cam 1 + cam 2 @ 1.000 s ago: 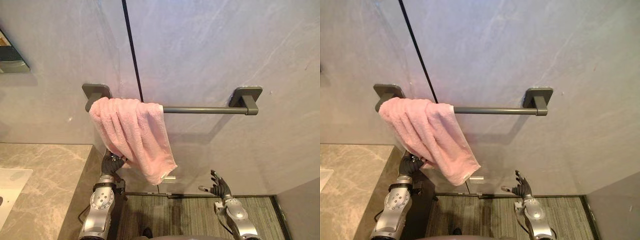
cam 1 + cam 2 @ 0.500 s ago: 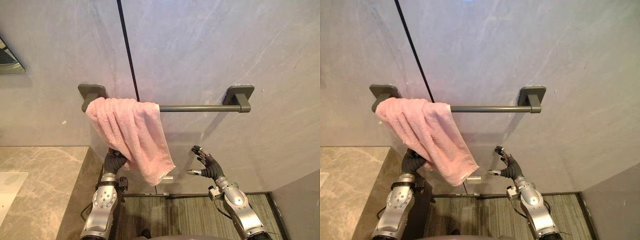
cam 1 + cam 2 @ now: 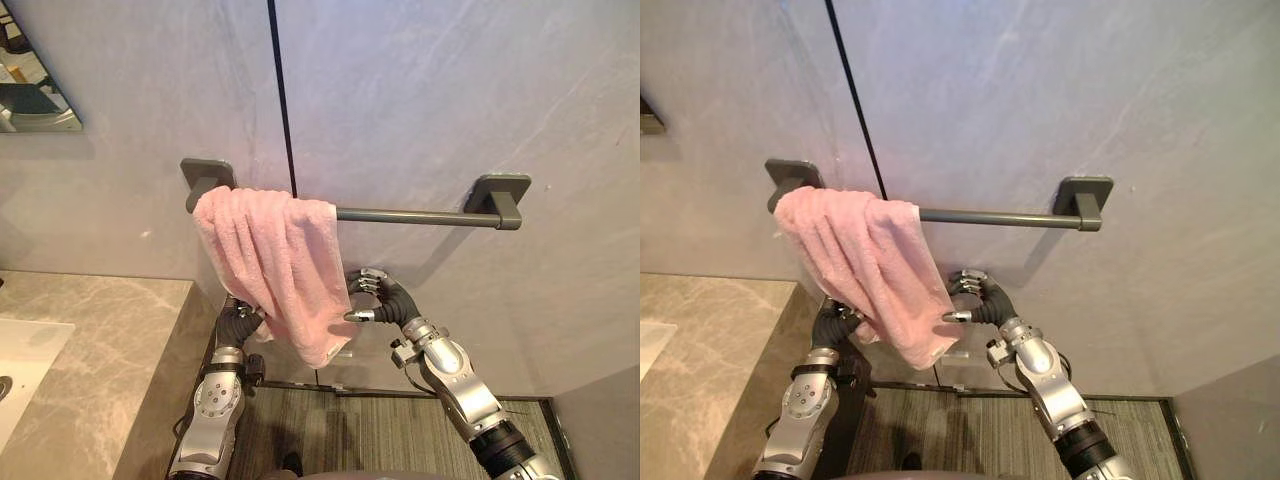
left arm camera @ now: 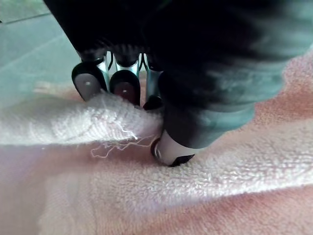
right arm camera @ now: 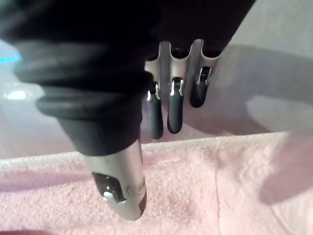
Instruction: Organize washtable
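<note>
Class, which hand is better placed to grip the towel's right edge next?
Right: the right hand is open beside the pink towel, at its right edge; the left hand pinches its lower left fold.

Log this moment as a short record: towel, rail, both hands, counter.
Towel: pink towel, draped askew over the rail's left end.
Rail: dark grey rail on the wall, right part bare.
Left hand: left hand pinches a fold at the towel's lower left edge.
Right hand: right hand open by the towel's right edge, thumb apart from fingers; contact unclear.
Counter: marble counter at left, white basin set in it.
</note>
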Robot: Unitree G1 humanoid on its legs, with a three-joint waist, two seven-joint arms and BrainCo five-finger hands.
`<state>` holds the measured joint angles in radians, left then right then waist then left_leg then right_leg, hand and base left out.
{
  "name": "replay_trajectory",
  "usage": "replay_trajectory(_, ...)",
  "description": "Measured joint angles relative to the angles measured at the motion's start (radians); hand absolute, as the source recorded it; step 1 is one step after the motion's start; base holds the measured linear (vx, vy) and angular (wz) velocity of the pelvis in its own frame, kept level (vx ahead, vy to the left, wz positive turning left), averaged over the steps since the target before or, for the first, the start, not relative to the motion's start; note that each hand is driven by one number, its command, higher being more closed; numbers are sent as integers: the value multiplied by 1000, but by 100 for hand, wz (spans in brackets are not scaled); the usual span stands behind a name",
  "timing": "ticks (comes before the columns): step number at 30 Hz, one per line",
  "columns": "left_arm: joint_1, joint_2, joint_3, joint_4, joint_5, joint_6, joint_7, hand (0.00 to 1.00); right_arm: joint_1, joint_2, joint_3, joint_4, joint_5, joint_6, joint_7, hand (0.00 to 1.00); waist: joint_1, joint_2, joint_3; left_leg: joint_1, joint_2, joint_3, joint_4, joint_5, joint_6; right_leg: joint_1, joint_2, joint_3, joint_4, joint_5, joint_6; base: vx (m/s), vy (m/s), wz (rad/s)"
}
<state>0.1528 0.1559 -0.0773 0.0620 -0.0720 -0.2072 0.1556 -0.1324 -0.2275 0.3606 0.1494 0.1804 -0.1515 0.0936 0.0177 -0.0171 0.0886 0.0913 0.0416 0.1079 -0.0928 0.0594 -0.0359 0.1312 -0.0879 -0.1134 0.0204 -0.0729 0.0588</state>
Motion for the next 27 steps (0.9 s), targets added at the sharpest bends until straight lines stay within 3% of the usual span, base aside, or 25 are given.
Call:
replay_trajectory(17,-1,-6,-3,5,-34,-9,-1,100,-101,28,40,109,26,0,-7,100,26,-9,-4,-22,11,-28,-1,19,-10,-16,11,-21,20,-6,-2,-29,-13,4)
replay_trajectory(27,-1,-6,-2,5,-35,-9,-1,100,-106,30,34,109,37,0,-6,100,25,-10,-4,-24,17,-27,-1,21,-12,-19,16,-20,20,-6,-3,-13,-6,0)
